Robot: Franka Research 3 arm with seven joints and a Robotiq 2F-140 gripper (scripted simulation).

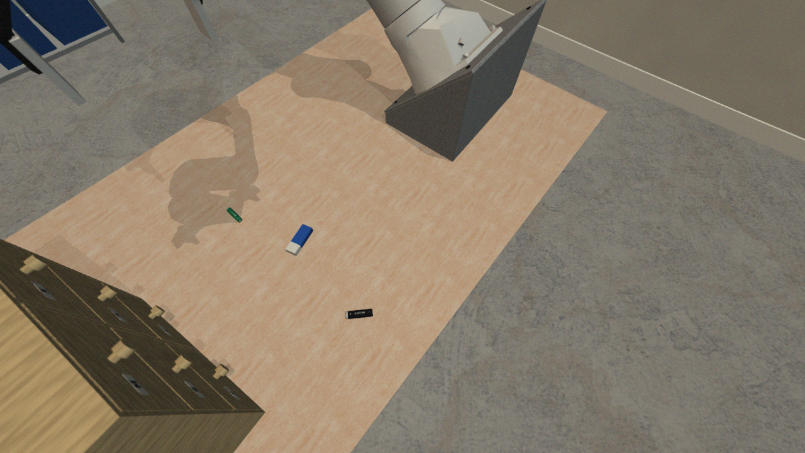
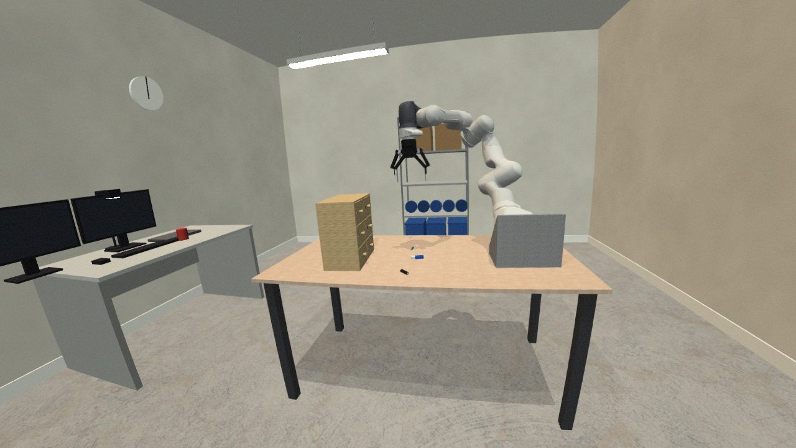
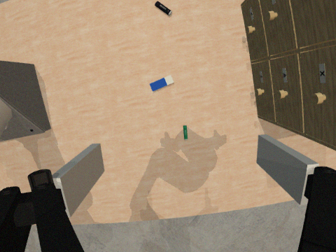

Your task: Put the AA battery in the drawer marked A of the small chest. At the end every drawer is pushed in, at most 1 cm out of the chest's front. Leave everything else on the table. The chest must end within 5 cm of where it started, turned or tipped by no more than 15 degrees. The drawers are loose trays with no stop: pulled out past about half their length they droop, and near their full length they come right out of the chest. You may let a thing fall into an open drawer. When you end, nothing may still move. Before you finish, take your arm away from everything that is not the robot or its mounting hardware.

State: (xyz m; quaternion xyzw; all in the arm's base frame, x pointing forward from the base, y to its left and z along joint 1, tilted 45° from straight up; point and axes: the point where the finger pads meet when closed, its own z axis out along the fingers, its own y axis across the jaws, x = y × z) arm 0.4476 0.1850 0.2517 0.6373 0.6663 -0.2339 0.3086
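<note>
Arm reaches high over table, tool spread wide, pointing down

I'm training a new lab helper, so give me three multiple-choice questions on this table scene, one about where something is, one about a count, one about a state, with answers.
1. Where does the blue and white eraser lie?
A. Between the green stick and the black battery
B. On top of the chest
C. Against the grey base block

2. How many drawer knobs show on the chest in the top view?
A. Four
B. Six
C. Nine

3. How is the gripper?
A. Shut on the battery
B. Open and holding nothing, high above the table
C. Shut on a drawer knob

Answers:
1. A: in the top view it sits on the table between those two.
2. B: two rows of three knobs.
3. B: the wrist view shows the fingers spread wide with only table between them.
</note>
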